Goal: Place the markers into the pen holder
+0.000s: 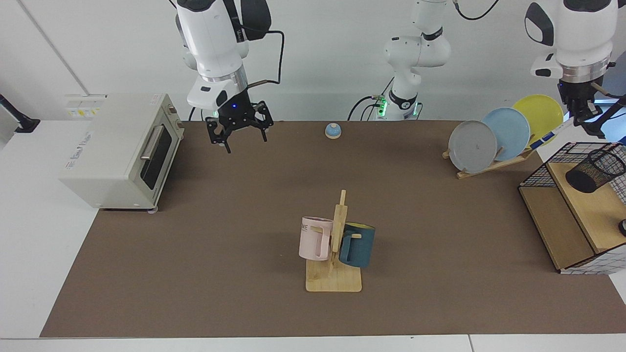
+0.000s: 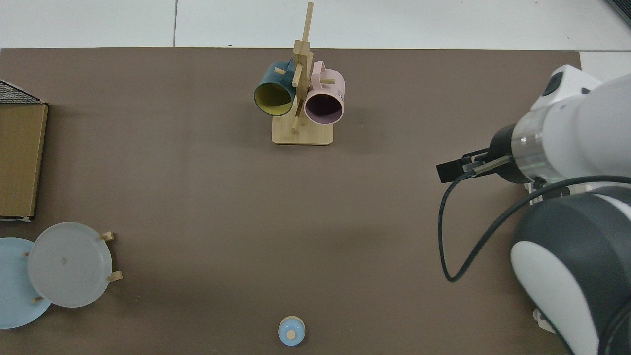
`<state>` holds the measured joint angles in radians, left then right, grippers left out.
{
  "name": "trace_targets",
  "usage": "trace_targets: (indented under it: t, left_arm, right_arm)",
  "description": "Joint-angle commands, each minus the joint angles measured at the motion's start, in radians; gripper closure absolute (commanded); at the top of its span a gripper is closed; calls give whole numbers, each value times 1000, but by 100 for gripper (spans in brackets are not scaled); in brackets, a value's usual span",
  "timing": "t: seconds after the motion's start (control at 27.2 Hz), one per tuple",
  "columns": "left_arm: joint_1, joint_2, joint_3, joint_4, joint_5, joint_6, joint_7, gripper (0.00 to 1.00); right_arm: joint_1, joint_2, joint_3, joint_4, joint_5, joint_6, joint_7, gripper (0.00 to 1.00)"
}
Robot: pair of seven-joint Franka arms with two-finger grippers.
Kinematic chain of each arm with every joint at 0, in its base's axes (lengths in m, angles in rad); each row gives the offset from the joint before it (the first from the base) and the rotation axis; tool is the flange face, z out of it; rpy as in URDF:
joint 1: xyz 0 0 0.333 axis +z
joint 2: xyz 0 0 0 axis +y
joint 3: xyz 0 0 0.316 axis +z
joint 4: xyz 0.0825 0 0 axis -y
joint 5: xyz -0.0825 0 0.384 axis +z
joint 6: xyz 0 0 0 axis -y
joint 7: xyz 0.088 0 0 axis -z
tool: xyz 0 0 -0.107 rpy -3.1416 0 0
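Note:
The marker (image 1: 550, 135), white with a blue cap, hangs slanted in the air at the far right of the facing view, cap end lowest, in front of the yellow plate. My left gripper (image 1: 583, 121) is shut on its upper end. The black mesh pen holder (image 1: 595, 170) leans on the wooden shelf of the wire rack, just below and right of the marker. My right gripper (image 1: 238, 135) hovers open and holding nothing above the mat beside the toaster oven; it shows at the right of the top view (image 2: 449, 170). That view shows neither marker nor pen holder.
A toaster oven (image 1: 122, 151) stands at the left. A wooden mug tree (image 1: 335, 274) with a pink and a teal mug is mid-table. A plate rack (image 1: 489, 164) holds three plates. A small blue bell (image 1: 333, 130) sits at the back. The wire rack (image 1: 562, 230) fills the right edge.

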<state>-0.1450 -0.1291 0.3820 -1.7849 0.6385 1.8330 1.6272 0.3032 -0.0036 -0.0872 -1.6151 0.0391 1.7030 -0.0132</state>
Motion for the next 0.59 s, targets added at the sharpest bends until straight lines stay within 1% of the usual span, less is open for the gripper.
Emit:
trace_targets:
  t: [0.0, 0.11, 0.18, 0.26, 0.37, 0.44, 0.55]
  left_arm:
    - [1, 46, 43, 64, 26, -17, 19, 100]
    - [1, 62, 60, 82, 39, 23, 37, 100]
    - [1, 65, 64, 90, 49, 63, 51, 100]
    - [7, 74, 87, 91, 44, 97, 69, 100]
    - [8, 85, 115, 99, 32, 155, 118, 100]
    - [10, 100, 129, 111, 18, 184, 167, 100]
    - [31, 111, 135, 116, 7, 239, 210, 100]
  right_arm:
    - [-96, -18, 18, 17, -16, -55, 39, 0]
    - [-116, -25, 17, 24, -22, -104, 91, 0]
    - [-133, -24, 18, 62, -41, -164, 95, 0]
    - [-144, -22, 18, 89, -57, -206, 95, 0]
    - [-153, -41, 20, 81, -62, -201, 91, 0]
    - [-173, -58, 21, 58, -58, -201, 90, 0]
    - [-200, -61, 23, 50, -39, -200, 88, 0]
